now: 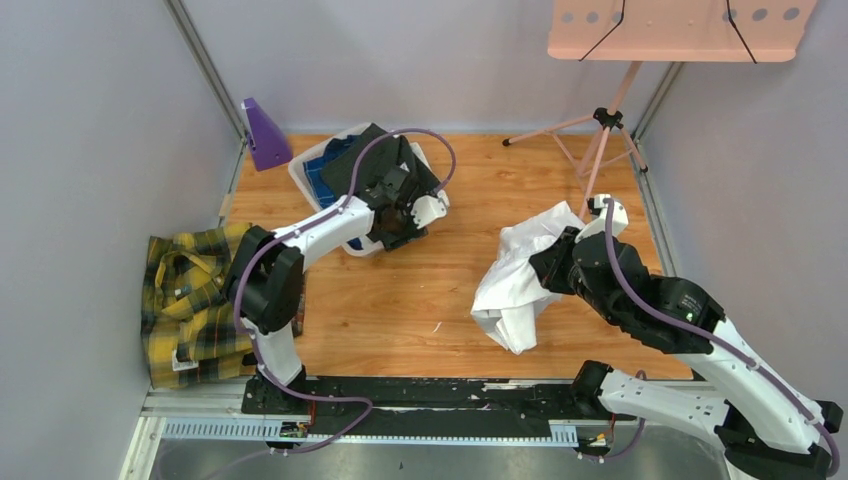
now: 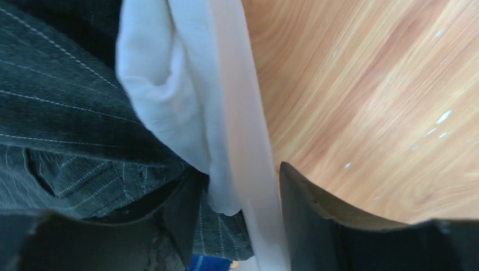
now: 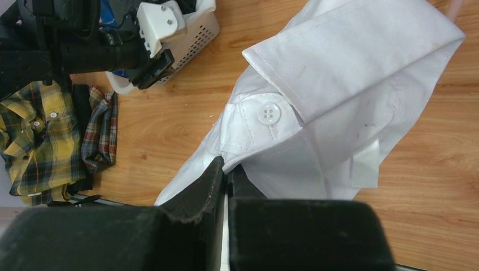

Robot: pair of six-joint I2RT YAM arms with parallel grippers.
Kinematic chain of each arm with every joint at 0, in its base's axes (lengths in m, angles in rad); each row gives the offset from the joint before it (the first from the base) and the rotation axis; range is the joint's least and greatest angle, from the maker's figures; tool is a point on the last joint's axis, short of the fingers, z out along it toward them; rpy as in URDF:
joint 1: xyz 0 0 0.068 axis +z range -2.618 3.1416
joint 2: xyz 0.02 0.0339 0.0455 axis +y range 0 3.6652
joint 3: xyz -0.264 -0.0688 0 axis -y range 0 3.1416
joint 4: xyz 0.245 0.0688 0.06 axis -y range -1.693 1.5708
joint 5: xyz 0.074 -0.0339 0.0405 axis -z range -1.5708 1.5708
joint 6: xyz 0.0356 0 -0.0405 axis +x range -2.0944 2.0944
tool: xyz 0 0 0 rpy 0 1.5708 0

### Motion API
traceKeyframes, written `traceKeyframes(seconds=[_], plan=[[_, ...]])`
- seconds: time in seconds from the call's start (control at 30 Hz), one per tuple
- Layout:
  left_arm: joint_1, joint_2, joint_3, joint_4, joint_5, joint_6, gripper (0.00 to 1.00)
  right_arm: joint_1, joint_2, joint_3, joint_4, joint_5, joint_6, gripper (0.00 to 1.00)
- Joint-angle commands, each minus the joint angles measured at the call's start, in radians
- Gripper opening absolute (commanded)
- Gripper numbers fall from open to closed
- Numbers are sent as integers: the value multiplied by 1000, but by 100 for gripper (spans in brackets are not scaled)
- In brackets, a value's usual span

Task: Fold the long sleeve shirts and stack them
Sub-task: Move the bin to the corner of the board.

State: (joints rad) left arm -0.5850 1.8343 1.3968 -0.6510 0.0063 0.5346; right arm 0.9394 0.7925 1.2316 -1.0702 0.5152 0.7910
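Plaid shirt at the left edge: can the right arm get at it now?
Probably not: the right gripper is shut on the white shirt, and the plaid shirt lies beyond the left arm.

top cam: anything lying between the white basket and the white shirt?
Nothing. Only bare wooden tabletop separates the basket from the white shirt. The top view shows this, and the right wrist view agrees.

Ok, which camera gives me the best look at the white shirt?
Right wrist: the white shirt fills the frame, button and seams sharp, pinched in the right end effector. Top external shows it whole but small. Left wrist misses it.
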Motion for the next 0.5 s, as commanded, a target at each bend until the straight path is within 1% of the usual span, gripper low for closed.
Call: traceKeyframes(seconds=[0.0, 0.07, 0.13, 0.23, 0.27, 0.33, 0.37, 0.4, 0.43, 0.47], plan=[[42, -139, -134, 24, -250, 79, 51, 0, 8, -9, 106, 21, -32, 0], [87, -195, -203, 29, -292, 88, 46, -1, 27, -17, 127, 11, -40, 0], [142, -244, -253, 23, -318, 108, 45, 0, 46, -23, 149, -3, -50, 0], [253, -319, -316, 23, -338, 158, 46, 0, 70, -26, 178, -23, -63, 0], [298, -333, -327, 26, -337, 188, 47, 0, 74, -27, 184, -28, -66, 0], [368, -369, -371, 49, -340, 240, 55, -1, 80, -26, 199, -37, -71, 0], [389, -387, -381, 71, -346, 259, 63, -1, 81, -27, 204, -41, -73, 0], [430, -392, -395, 80, -356, 290, 67, -1, 83, -27, 208, -45, -73, 0], [450, -398, -399, 101, -362, 304, 75, -1, 83, -28, 211, -47, -73, 0], [487, -399, -400, 111, -372, 323, 77, -1, 83, -29, 213, -49, -72, 0]])
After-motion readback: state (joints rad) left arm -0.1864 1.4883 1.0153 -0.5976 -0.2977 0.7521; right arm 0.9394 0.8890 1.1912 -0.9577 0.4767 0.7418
